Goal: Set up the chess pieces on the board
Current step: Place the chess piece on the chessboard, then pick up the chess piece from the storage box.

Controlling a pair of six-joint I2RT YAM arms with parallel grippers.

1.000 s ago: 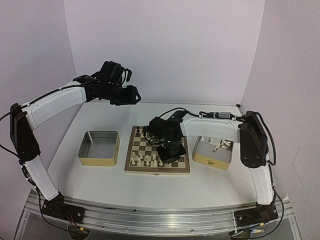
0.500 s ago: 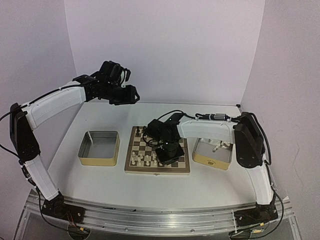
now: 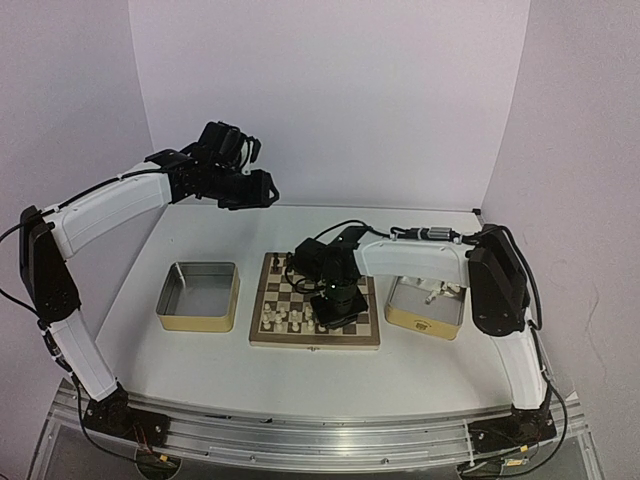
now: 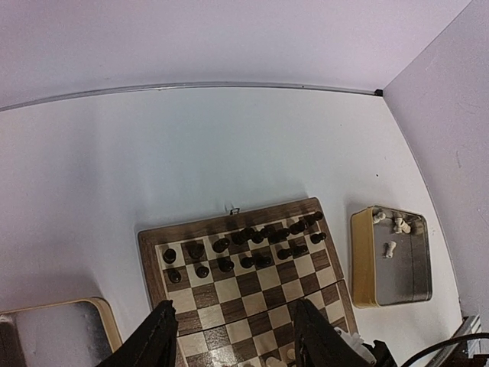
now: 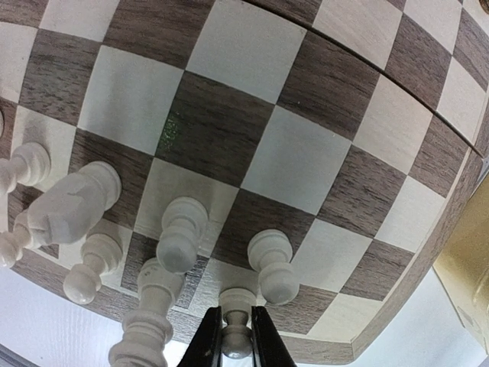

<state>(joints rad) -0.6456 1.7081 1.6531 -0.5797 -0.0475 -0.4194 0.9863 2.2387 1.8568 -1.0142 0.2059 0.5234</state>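
We judge the job to be well along but not finished. On the board the dark pieces are gathered on the two far rows, though some look bunched rather than one to a square. The white pieces are filling the near rows. The right wrist view shows seven or so of them standing close together on the last two rows by the near edge, with bare squares to their right toward the corner.

The right gripper is low over the near right part of the board. Its fingers are narrow and look closed on one small white piece that stands upright in the nearest row, so we take this to be a placing in hand.

The left gripper hangs high over the far left of the table, its fingers held apart with nothing between them.

What is left, as far as we can see, are a few more white pieces lying in the tin just right of the board. Each needs carrying over, and the crowded ones may need straightening.
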